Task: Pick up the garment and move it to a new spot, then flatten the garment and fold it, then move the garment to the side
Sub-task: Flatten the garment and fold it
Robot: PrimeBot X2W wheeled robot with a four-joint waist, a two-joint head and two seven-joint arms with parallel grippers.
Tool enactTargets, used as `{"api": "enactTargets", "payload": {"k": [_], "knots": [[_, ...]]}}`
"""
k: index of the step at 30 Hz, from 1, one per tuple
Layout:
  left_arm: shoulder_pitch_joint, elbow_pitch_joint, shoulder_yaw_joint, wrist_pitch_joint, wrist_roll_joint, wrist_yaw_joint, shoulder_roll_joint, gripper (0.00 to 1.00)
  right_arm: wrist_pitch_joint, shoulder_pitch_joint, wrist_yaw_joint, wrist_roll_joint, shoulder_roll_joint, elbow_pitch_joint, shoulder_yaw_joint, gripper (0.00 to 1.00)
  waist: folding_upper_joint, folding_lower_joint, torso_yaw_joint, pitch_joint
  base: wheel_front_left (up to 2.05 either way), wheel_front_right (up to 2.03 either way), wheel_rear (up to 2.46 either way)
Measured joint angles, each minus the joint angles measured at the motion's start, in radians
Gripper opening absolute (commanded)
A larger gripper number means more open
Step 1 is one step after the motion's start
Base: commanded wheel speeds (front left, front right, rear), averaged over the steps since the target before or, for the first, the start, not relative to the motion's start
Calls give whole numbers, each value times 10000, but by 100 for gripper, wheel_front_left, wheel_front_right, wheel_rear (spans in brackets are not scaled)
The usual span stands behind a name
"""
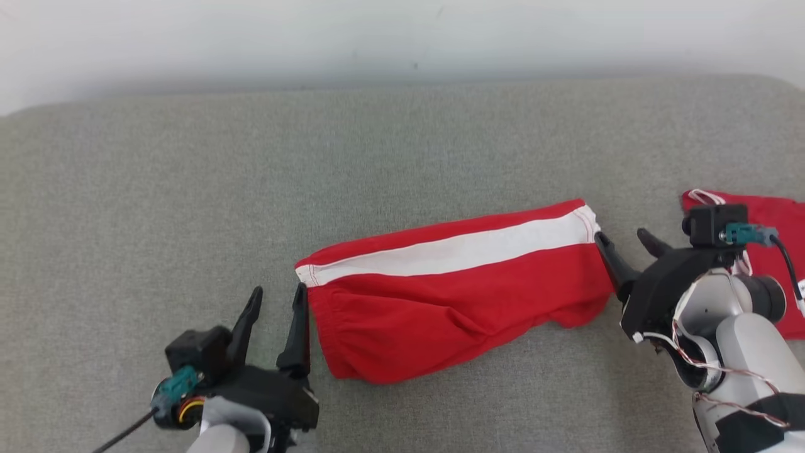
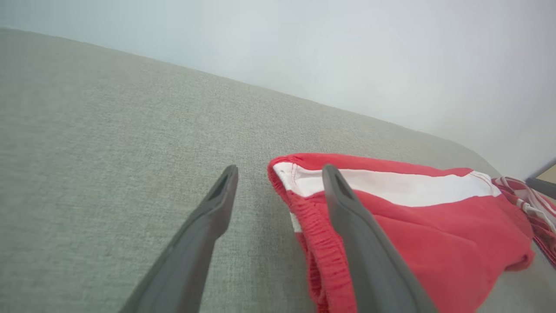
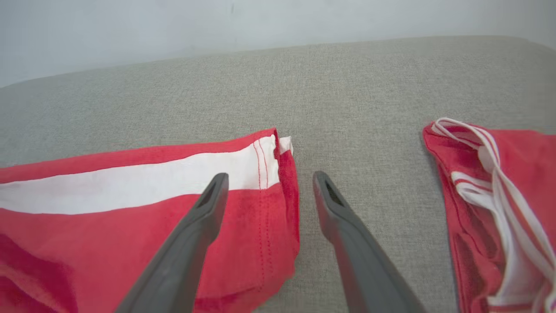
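Note:
The garment (image 1: 453,289), red shorts with a white side stripe, lies folded lengthwise on the grey fabric surface (image 1: 188,189), elastic waistband to the left and leg hem to the right. My left gripper (image 1: 278,296) stands open just left of the waistband. In the left wrist view its fingers straddle the waistband edge of the garment (image 2: 434,217), around the left gripper (image 2: 280,174). My right gripper (image 1: 622,238) is open at the hem end. In the right wrist view the right gripper (image 3: 270,178) spans the hem corner of the garment (image 3: 108,204). Neither holds cloth.
A second red garment with white trim (image 1: 777,251) lies bunched at the right edge, behind my right wrist, and appears as the second garment (image 3: 499,195) in the right wrist view. Bare grey surface stretches to the left and back. A pale wall (image 1: 402,38) bounds the far side.

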Motion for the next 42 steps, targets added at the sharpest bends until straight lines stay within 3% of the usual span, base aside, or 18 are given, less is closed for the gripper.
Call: {"api": "enactTargets", "payload": {"k": [8,16,24,29,42], "knots": [[1437,-1315,591,-219,1292,265,219,100,454,657,0,10,105,82,-535,100,-1,-1,44,-839,0,0,0],[3158,-2767,1988,-224,3066,203,-155,100,1300,802,0,-73,301,290,-995,100,-1,-1,272,-1288,0,0,0],[4128,-3120,2886,-224,3981,-330,-639,100,2499,114,0,-489,631,922,-1873,100,-1,-1,453,-1135,0,0,0],[4131,-3124,3208,-224,4343,-690,-909,100,3204,-774,0,-1335,849,1463,-2522,100,-1,1,654,-788,0,0,0],[3824,-3026,3319,-224,4748,-1166,-1200,100,3089,-1328,0,-2686,978,2493,-3204,100,0,2,1265,-81,0,0,0]]}}
